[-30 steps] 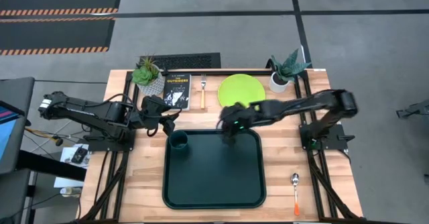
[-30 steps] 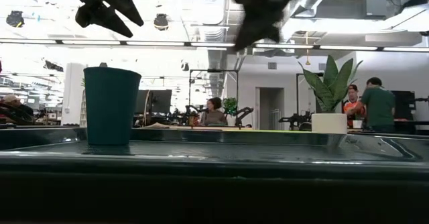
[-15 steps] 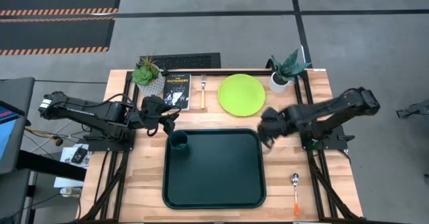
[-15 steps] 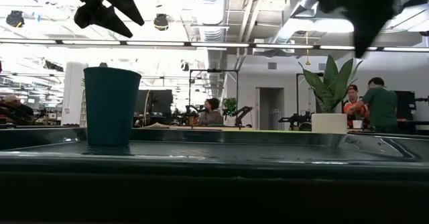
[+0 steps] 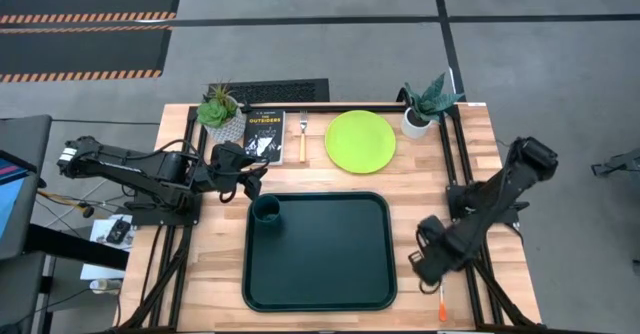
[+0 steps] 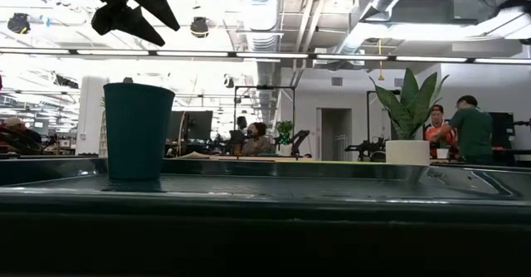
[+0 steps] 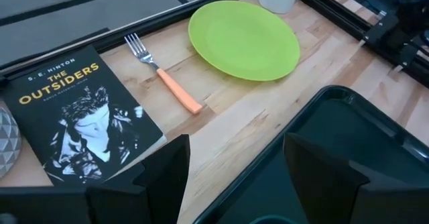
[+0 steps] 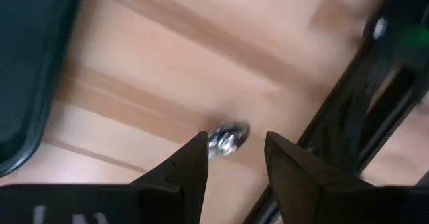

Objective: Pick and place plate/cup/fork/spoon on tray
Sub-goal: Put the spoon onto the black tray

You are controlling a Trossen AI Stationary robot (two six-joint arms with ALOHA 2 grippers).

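We saw the right gripper (image 5: pixel 432 264) at four o'clock on the table, fingers apart, holding nothing, right over the spoon (image 8: pixel 228 138). The left gripper (image 5: pixel 250 184) waited open above the cup (image 5: pixel 266 210) in the tray's (image 5: pixel 330 274) ten o'clock corner.

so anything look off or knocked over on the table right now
Nothing stands out. The cup stands upright in a corner of the tray, the plate and fork lie flat beside the book, and the right gripper hovers with jaws open over the spoon.
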